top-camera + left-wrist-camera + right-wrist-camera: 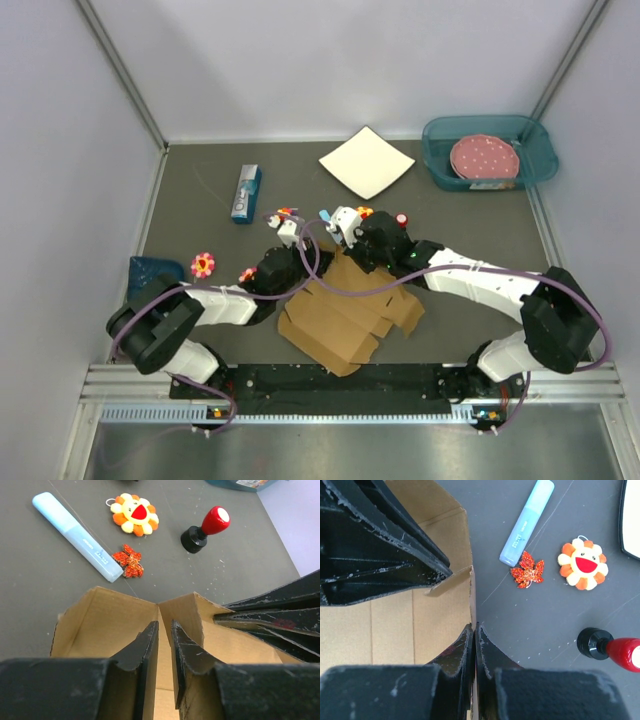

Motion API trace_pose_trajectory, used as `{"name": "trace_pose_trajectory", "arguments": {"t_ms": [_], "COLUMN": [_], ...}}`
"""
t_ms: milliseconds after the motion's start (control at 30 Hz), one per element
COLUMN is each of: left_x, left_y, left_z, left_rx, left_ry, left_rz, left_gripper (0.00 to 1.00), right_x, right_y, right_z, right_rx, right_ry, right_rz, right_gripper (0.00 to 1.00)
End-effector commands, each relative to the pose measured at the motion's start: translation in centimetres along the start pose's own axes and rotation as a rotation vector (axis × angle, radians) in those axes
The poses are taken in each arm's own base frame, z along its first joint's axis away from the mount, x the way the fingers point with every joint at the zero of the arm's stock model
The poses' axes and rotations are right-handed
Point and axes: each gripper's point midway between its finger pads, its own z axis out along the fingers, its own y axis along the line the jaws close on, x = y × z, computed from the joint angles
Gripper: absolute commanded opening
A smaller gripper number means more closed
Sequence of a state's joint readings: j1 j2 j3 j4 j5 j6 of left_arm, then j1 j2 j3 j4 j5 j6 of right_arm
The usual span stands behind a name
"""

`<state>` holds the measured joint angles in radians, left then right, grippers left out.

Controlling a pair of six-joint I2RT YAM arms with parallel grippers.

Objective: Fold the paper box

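The paper box [345,320] is brown cardboard, partly folded, lying between the two arms. My right gripper [474,626] is shut on the edge of an upright side wall [468,545] of the box; it also shows in the top view [347,260]. My left gripper [163,625] is inside the box [95,625] at the corner where an inward-folded end tab [182,610] meets the back wall. Its jaws stand a narrow gap apart and only the box floor shows between them. In the top view the left gripper [315,268] is close beside the right one.
Just beyond the box lie a light blue marker [75,535], a red leaf trinket [128,561], a sunflower toy [132,513] and a red-topped stamp [205,528]. Farther back are a white square sheet [366,162], a teal bin [535,160] and a small blue carton [246,193].
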<state>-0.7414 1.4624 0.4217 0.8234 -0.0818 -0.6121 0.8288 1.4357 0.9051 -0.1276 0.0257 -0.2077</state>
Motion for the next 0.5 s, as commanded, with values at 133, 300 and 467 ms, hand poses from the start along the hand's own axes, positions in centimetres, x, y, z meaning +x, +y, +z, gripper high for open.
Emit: {"name": "trace_pose_trajectory", "arguments": {"t_ms": [133, 300, 467], "left_x": [-2.1, -3.3, -3.5], "left_y": [-2.6, 1.1, 3.8], "left_z": [-0.6, -3.7, -7.8], "left_rx": [0.101, -0.086, -0.215], "left_ry": [-0.083, -0.142, -0.142], "left_rz": [-0.042, 0.002, 0.039], "left_gripper": [0.23, 0.39, 0.50], "right_x": [-2.4, -2.6, -2.4], "right_y": [-0.2, -0.4, -0.3], "right_z": [-0.1, -0.6, -0.7], "right_rx": [0.029, 0.035, 0.037], "right_ry": [-0.056, -0.061, -0.060], "right_rz": [-0.001, -0.009, -0.010], "right_gripper": [0.00, 0.00, 0.00]}}
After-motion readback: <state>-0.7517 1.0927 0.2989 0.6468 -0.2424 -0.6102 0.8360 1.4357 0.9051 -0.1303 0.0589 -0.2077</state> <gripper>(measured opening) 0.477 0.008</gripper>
